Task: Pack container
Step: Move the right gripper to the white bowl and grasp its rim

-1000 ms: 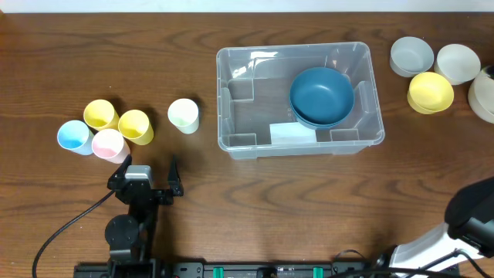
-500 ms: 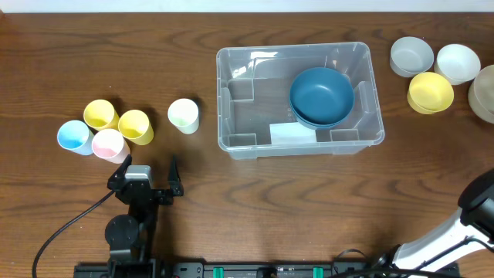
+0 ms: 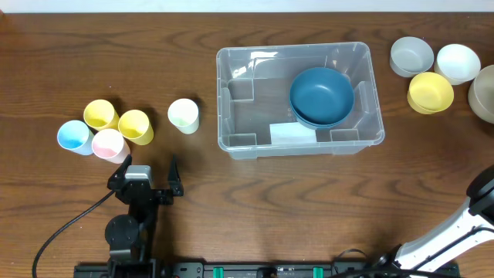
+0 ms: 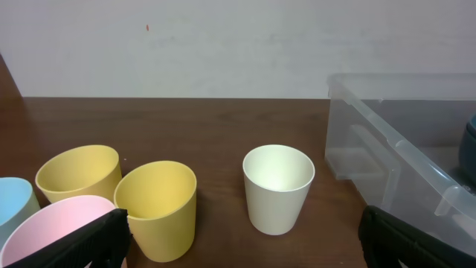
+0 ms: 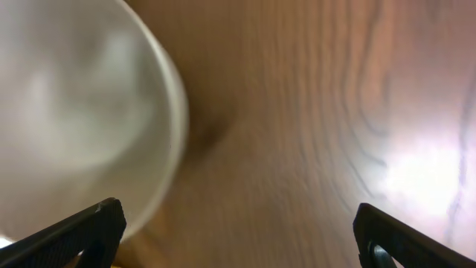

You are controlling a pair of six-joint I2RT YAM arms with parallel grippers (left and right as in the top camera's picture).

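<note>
The container sits near the middle of the table, toward the far edge, with its long side running left to right. Inside it, at the right-hand end, rests a stack of blue bowls, and a white card lies flat on the floor by the near wall.

Left of the container, standing apart from it, is a cream cup. Further left is a tight cluster of two yellow cups, a pink cup and a light blue cup. On the right side of the table are a grey bowl, a white bowl, a yellow bowl and, cut off by the frame edge, a beige bowl.

The left gripper is well above the table in front of the cup cluster, with its jaws spread fully wide. It holds nothing and touches nothing.

In the right wrist view the right gripper is also spread as wide as it goes. It is empty, above bare wood, with a blurred pale bowl rim to one side. Which bowl that is cannot be told.
</note>
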